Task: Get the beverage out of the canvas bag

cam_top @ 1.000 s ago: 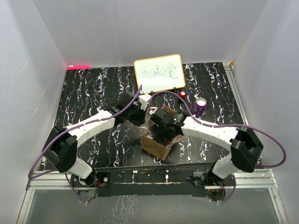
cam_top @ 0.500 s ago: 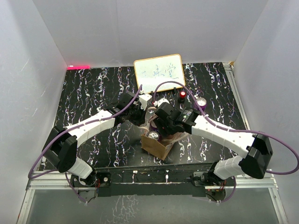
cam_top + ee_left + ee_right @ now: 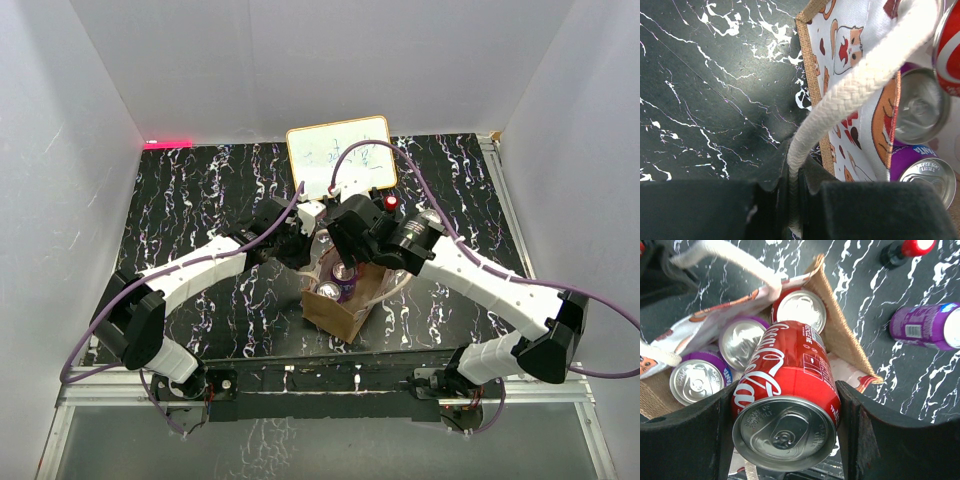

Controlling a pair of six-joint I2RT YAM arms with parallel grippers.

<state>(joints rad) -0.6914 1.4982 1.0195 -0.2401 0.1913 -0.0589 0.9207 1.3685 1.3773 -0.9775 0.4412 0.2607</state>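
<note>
The tan canvas bag (image 3: 332,310) stands open at the table's near middle, with several cans inside (image 3: 742,342). My right gripper (image 3: 785,425) is shut on a red Coca-Cola can (image 3: 785,385) and holds it tilted above the bag's mouth (image 3: 840,330). In the top view the right gripper (image 3: 350,235) hovers over the bag's far edge. My left gripper (image 3: 794,200) is shut on the bag's pale rope handle (image 3: 845,90) and holds it up at the bag's left side (image 3: 300,245). The bag's printed lining (image 3: 850,45) and purple cans (image 3: 927,175) show beside it.
A purple can (image 3: 927,326) stands upright on the black marbled table right of the bag. A small red-capped bottle (image 3: 391,203) stands behind it. A white framed board (image 3: 340,155) leans at the back. White walls close in three sides.
My right gripper has risen out of the bag toward the back with the red can in it. The left gripper has kept hold of the handle.
</note>
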